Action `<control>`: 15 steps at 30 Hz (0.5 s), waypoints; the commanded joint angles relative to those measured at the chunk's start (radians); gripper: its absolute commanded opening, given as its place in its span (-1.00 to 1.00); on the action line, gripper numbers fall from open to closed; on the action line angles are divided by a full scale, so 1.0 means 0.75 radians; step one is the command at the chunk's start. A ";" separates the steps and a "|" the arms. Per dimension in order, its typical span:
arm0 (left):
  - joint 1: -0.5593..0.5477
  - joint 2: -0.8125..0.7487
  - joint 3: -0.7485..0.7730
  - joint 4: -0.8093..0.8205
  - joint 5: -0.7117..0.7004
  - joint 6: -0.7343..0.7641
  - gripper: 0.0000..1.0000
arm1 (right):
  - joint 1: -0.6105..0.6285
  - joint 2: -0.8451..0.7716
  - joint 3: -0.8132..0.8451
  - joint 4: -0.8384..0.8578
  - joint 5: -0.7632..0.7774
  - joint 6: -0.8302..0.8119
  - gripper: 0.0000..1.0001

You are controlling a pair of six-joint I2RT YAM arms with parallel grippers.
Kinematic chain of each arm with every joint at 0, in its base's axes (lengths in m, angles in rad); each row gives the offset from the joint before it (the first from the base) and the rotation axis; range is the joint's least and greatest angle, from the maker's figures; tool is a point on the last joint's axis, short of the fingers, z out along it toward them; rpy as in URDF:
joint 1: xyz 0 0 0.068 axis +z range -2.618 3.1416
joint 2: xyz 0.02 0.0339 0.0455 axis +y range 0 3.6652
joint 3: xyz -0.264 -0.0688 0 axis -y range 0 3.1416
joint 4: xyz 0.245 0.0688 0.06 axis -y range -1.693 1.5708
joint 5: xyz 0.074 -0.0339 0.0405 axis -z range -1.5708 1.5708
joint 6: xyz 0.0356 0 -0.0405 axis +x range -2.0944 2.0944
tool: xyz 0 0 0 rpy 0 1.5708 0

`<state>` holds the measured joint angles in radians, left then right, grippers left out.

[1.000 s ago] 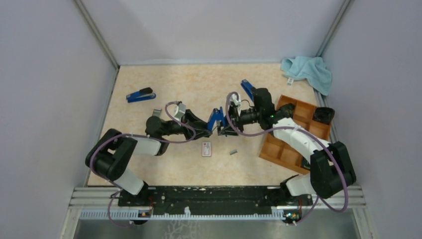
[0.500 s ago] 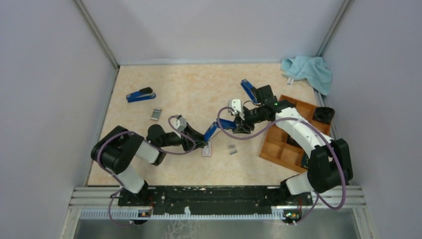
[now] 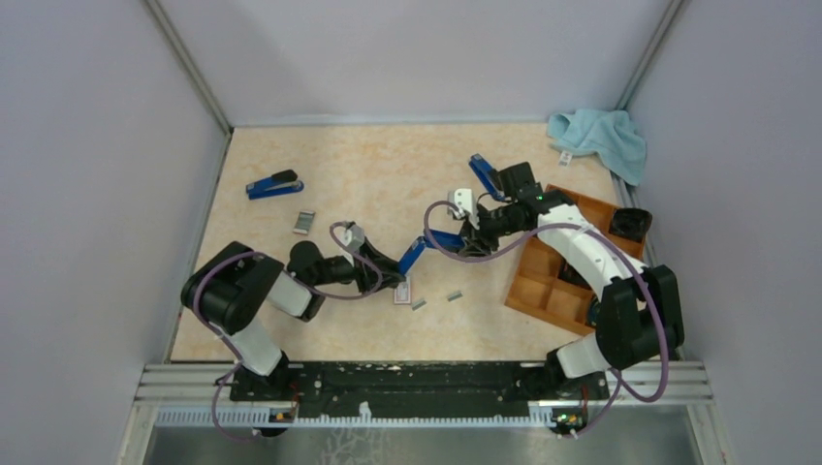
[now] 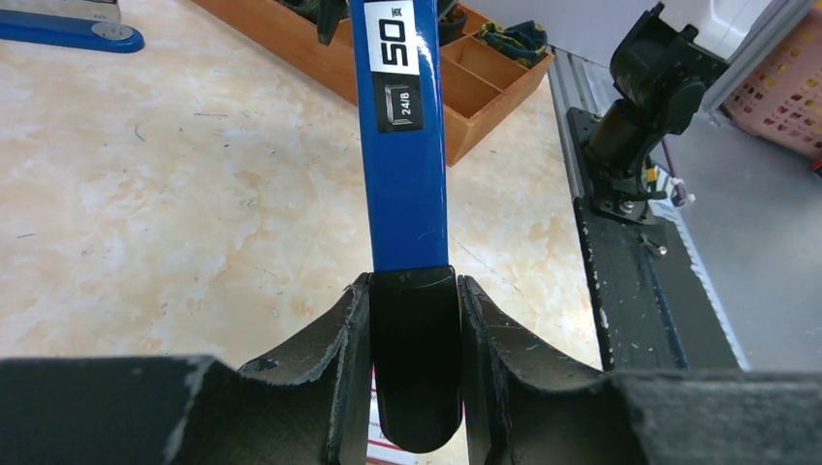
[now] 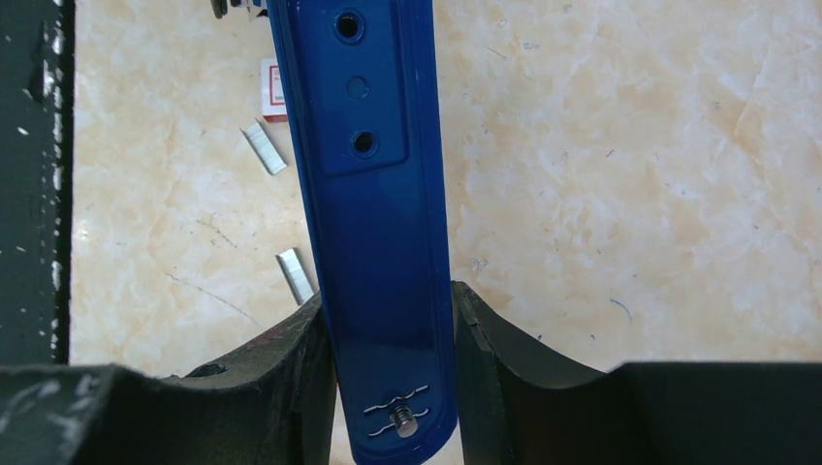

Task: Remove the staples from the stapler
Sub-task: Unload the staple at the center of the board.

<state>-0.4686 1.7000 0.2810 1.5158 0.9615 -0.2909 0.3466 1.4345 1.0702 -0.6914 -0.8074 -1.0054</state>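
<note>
At the far left of the table (image 3: 368, 165) a closed spare stapler (image 3: 273, 184) is seen lying flat, and just in front of its right end a small grey item (image 3: 304, 222) is found, too small to be identified. Next, the left gripper (image 4: 414, 320) is seen partly closed, its two fingers (image 4: 344, 339) pressed against either side of the black end of the opened stapler (image 3: 426, 242), whose blue upper arm bears a label printed "50". This stapler is held off the table between both arms and is spread at its hinge. Below it, a small white box (image 3: 401, 291) with a red label is laid flat. The staples are found loose on the table: one short grey strip (image 3: 419, 304) lies just right of the box and a second strip (image 3: 454, 294) lies a little further right, both apart from either gripper. The right gripper (image 5: 388, 320) is likewise partly closed, and the blue base plate of the opened stapler is clamped between its fingers, the underside and its rivet being shown to the wrist camera. A third stapler (image 3: 482, 174) is partly hidden behind the right arm. Further right, a wooden tray (image 3: 531, 276) with compartments is placed, and a light blue cloth (image 3: 601, 136) is bunched in the far right corner.
</note>
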 commanded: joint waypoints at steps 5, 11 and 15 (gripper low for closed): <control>-0.056 -0.101 0.060 0.364 -0.086 -0.402 -1.00 | -0.029 -0.022 0.085 0.118 -0.264 0.413 -1.00; -0.159 -0.191 0.100 0.364 -0.254 -0.656 -1.00 | 0.024 -0.080 -0.074 0.532 -0.562 0.953 -1.00; -0.248 -0.232 0.126 0.323 -0.396 -0.683 -1.00 | 0.056 -0.136 -0.219 0.965 -0.639 1.345 -0.98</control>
<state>-0.5968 1.5696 0.3424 1.5181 0.7563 -0.7181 0.3622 1.4033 0.9672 -0.3538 -1.1324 -0.3561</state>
